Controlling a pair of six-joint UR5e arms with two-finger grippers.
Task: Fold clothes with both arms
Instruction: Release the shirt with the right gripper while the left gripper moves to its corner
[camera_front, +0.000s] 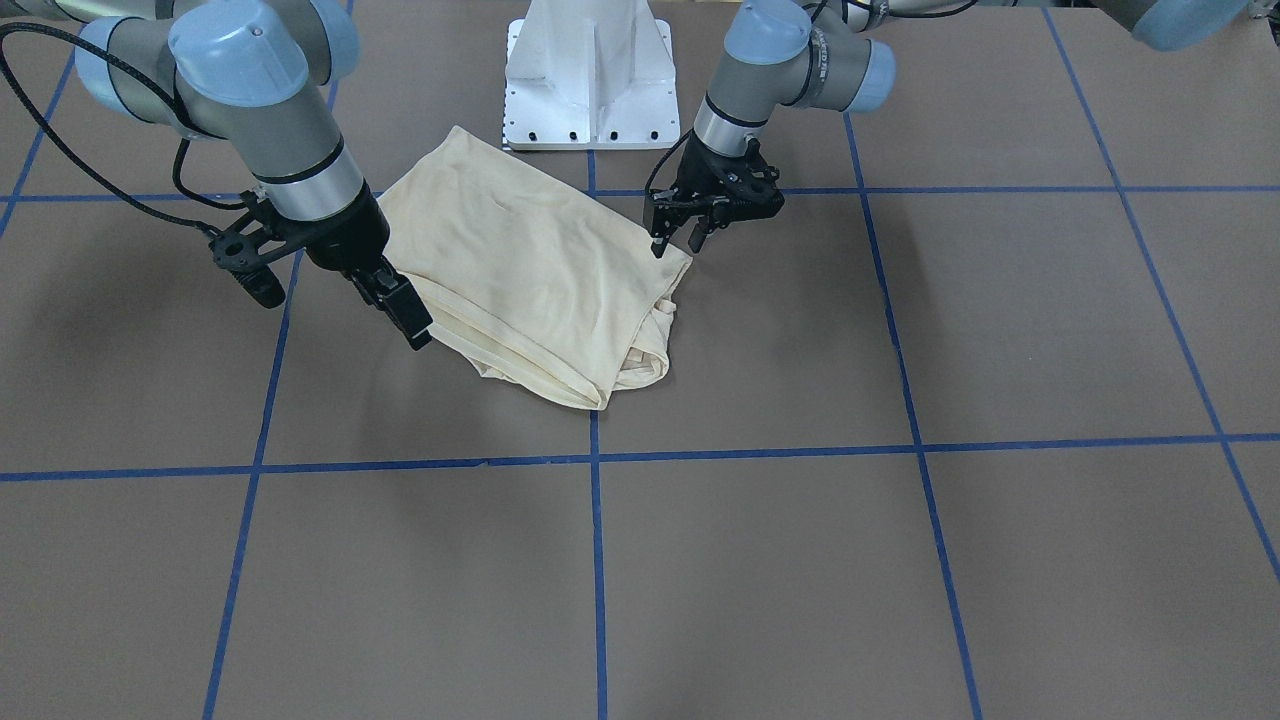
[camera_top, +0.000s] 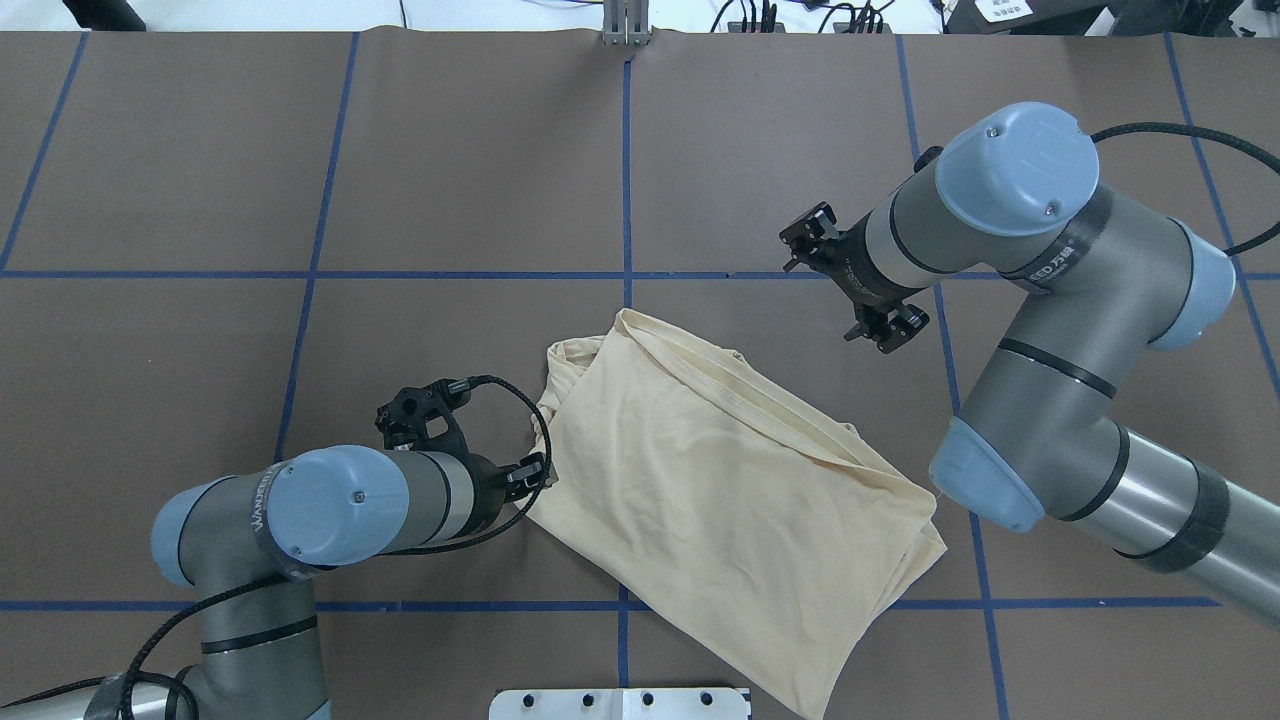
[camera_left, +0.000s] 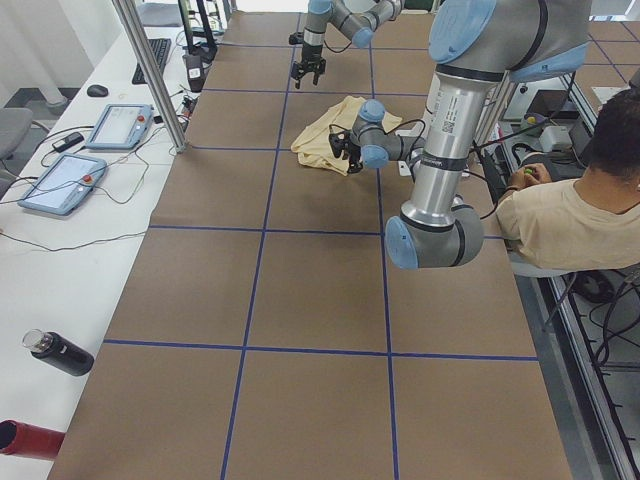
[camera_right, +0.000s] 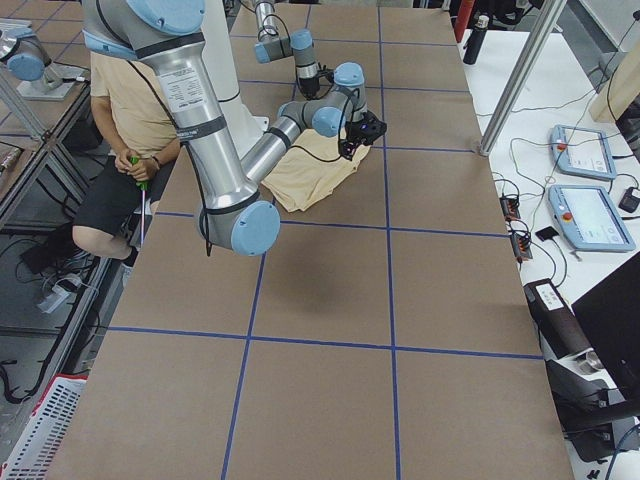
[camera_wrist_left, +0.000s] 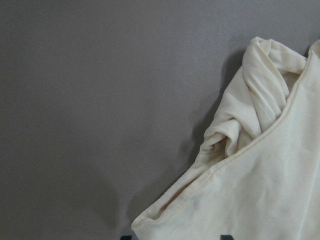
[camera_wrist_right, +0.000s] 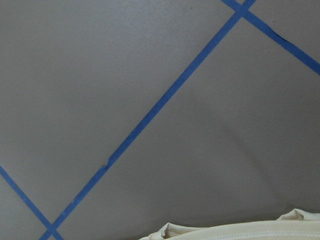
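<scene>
cream t-shirt lies bunched. left gripper at its edge, jaws spread, holding nothing. right gripper: wide open, holding nothing. left arm band reads partly "wande".

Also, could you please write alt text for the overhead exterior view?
A pale cream-yellow T-shirt lies folded in a rumpled oblong, askew on a brown table gridded with blue tape. The grey left arm holds its black two-finger gripper at the shirt's edge on the view's left; the grey right arm stands opposite, its wrist clear of the shirt.
</scene>
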